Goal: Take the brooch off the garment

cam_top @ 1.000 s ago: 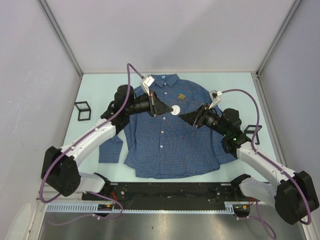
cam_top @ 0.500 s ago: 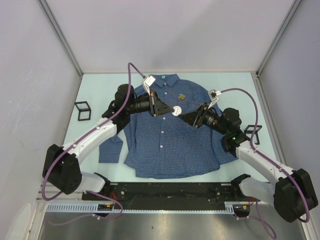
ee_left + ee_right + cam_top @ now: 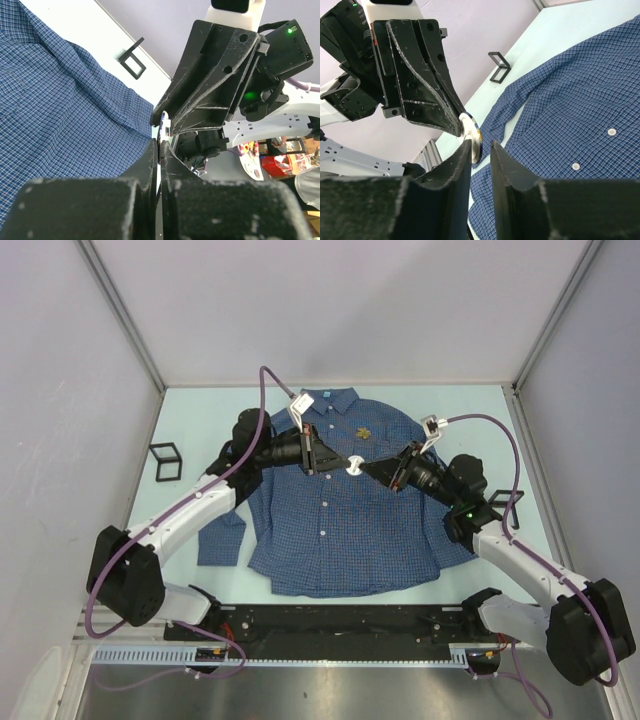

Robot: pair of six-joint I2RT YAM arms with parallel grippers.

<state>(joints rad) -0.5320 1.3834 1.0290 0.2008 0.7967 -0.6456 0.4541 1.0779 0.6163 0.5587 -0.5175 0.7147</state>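
While the left gripper (image 3: 343,462) clamps a white disc (image 3: 353,463), right gripper (image 3: 366,466) jaws slightly apart around it, brooch (image 3: 364,433) on shirt (image 3: 330,530) far below both tips, touching neither.

Pale table (image 3: 195,412) under flat checked shirt (image 3: 335,530); left black frame (image 3: 166,462); right black frame (image 3: 506,508)
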